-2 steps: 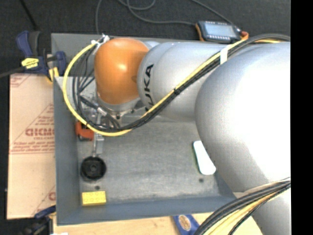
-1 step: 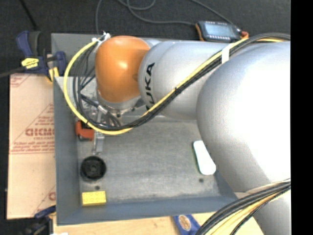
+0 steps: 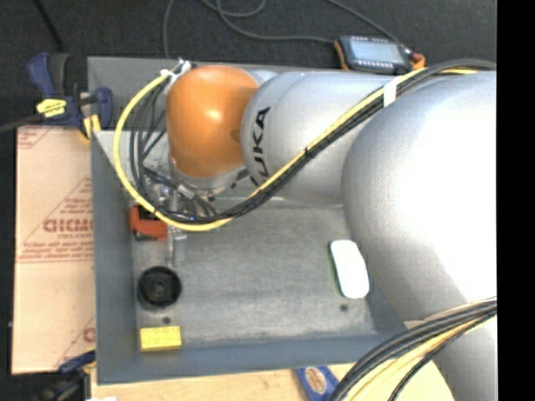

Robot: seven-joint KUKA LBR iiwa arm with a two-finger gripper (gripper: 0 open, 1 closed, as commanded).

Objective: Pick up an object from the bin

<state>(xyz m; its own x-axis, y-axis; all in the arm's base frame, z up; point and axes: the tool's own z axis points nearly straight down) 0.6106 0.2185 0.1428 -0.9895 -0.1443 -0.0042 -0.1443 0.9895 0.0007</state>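
Observation:
My gripper (image 3: 175, 253) hangs under the arm's wrist at the left side of the bin, most of it hidden by the wrist. An orange thing (image 3: 146, 223) lies just to its left against the bin's left wall, partly covered by the wrist's cables. A black round disc-like thing (image 3: 158, 287) lies on the floor just below and slightly left of the gripper, apart from it.
A small yellow rectangular block (image 3: 160, 337) lies in the near left corner. A white oblong thing (image 3: 349, 267) lies at the right of the bin floor beside the arm. The arm covers the back and right of the bin.

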